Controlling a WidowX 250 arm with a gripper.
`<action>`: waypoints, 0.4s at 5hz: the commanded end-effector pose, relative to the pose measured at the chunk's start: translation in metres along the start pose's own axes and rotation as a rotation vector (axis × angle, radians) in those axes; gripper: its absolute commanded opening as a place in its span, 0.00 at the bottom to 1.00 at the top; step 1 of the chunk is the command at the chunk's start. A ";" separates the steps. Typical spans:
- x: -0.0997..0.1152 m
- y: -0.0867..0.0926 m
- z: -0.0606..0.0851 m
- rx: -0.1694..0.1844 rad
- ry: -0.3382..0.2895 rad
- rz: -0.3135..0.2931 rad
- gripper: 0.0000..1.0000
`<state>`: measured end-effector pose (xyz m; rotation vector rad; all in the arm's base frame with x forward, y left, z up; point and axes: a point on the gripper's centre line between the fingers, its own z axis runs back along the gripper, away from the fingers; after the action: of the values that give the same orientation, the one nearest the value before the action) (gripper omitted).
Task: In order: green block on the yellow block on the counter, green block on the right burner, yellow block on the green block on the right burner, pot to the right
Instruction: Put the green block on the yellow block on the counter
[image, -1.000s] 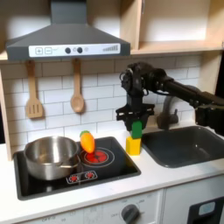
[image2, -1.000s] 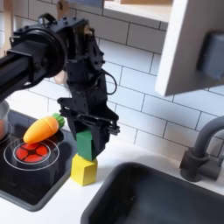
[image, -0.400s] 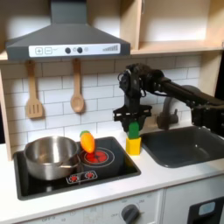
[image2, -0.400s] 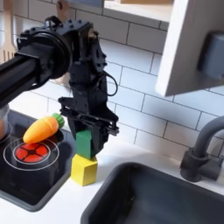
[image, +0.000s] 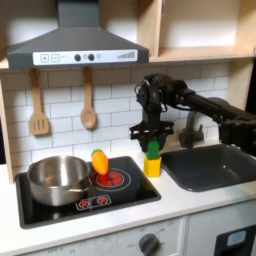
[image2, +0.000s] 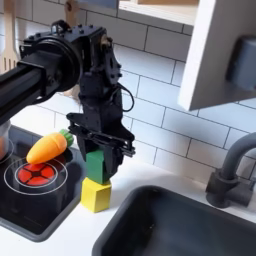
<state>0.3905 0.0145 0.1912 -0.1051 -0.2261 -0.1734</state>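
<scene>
The green block (image: 153, 151) (image2: 97, 166) sits stacked on the yellow block (image: 152, 167) (image2: 96, 194) on the counter (image: 185, 200), between the hob and the sink. My gripper (image: 153, 142) (image2: 98, 152) comes straight down from above and is shut on the green block's upper part. In the first exterior view, the right burner (image: 113, 180) (image2: 35, 176) is bare red rings to the left of the stack. The steel pot (image: 57, 178) stands on the hob's left side in the first exterior view.
An orange-and-green carrot toy (image: 100, 162) (image2: 48, 147) lies at the back of the hob near the right burner. The dark sink (image: 212, 165) (image2: 185, 225) with its faucet (image2: 228, 170) is right of the blocks. Wooden utensils (image: 38, 108) hang on the tiled wall.
Almost nothing differs. The gripper stays clasped on the green block above the yellow block, shifting only a hair to the first exterior view's left.
</scene>
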 end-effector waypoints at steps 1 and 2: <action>-0.005 -0.003 0.001 -0.008 0.006 -0.012 0.00; -0.008 -0.002 0.000 -0.002 0.013 -0.014 0.00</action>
<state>0.3818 0.0127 0.1909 -0.1120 -0.2146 -0.1874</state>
